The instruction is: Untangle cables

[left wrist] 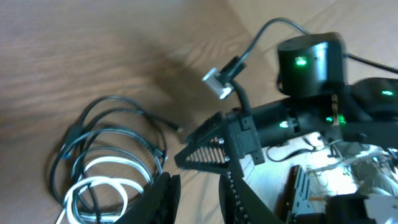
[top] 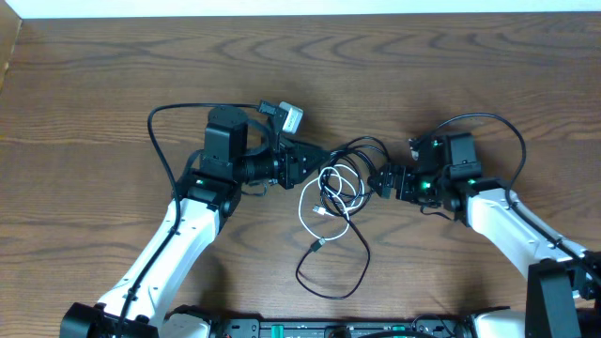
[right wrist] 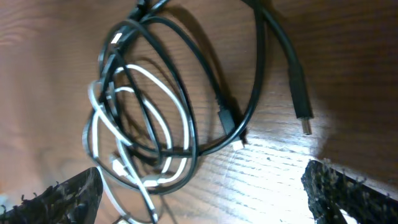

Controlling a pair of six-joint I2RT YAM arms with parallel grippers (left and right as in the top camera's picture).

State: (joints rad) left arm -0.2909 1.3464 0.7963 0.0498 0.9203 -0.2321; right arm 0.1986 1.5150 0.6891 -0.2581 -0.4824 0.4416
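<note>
1. Overhead, at the middle of the table (top: 94, 75), the white cable (top: 303, 208) and black cable (top: 365, 258) lie in one overlapped coil between the two arms, with a black loop trailing toward the near edge. The left gripper (top: 310, 166) hovers high above the coil's left side. Its jaws look close together, but I cannot tell whether they pinch a strand. The right gripper (top: 383, 181) sits just beside the coil's right side, jaws spread wide, holding nothing. The step looks like taking one strand per side, and each side should take a different colour.

2. Left wrist: the coil lies down-left of the camera, with white loops (left wrist: 102, 165) inside black ones (left wrist: 118, 102). No strand shows at the dark fingers along the bottom edge, so that grip is best confirmed before any pull.

3. Right wrist: the fingers (right wrist: 59, 199) stand at the lower corners, with the coil ahead of them. White (right wrist: 177, 169) crosses black (right wrist: 189, 124) several times, and a black plug end (right wrist: 303, 118) lies free to the right. That end is probably the easier catch. Close on one black strand only, low to the wood, then draw away slowly so the plug slides out through the loops rather than tightening them.
</note>
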